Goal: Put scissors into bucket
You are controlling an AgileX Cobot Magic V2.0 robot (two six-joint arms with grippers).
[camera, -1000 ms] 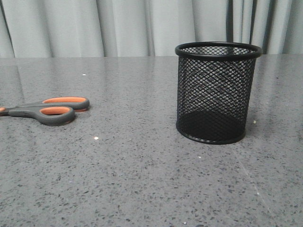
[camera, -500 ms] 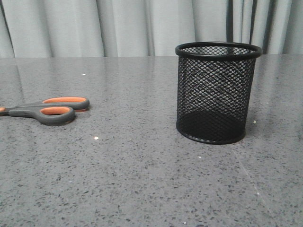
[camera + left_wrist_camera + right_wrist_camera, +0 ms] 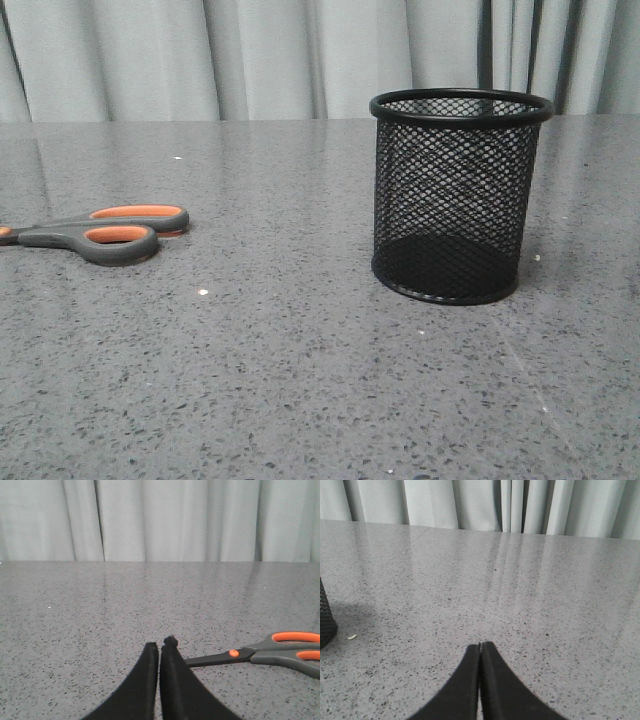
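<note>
the table (image 3: pixel 300 380) is grey stone. the bucket (image 3: pixel 455 195) stands upright right of centre. the scissors (image 3: pixel 100 232) lie flat far left, well apart from it. left gripper (image 3: pixel 159 647) and right gripper (image 3: pixel 480 646) are both clenched on nothing.

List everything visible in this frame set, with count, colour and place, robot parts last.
scissors: 1, dark grey handles with orange lining, lying flat on the table's left side
bucket: 1, black wire mesh, upright on the right, empty
table: 1, grey speckled, fills the foreground
curtain: pale grey, behind the table
left gripper: 1, black, shut, empty, low near the scissors' blades
right gripper: 1, black, shut, empty, beside the bucket
</note>
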